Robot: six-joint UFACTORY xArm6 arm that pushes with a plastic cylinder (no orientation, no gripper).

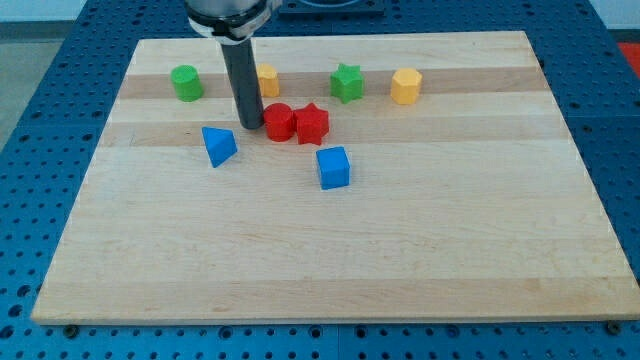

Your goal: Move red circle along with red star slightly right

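Observation:
The red circle (278, 122) lies on the wooden board (330, 250) above its middle, touching the red star (311, 123) on its right. My tip (251, 125) stands right at the red circle's left side, touching it or nearly so. The dark rod rises from there toward the view's top.
A blue triangle (218, 146) lies left and below the tip. A blue cube (333, 167) lies below the red star. Along the top are a green cylinder (186, 83), a yellow block (267, 80) partly behind the rod, a green star (347, 82) and a yellow hexagon (405, 86).

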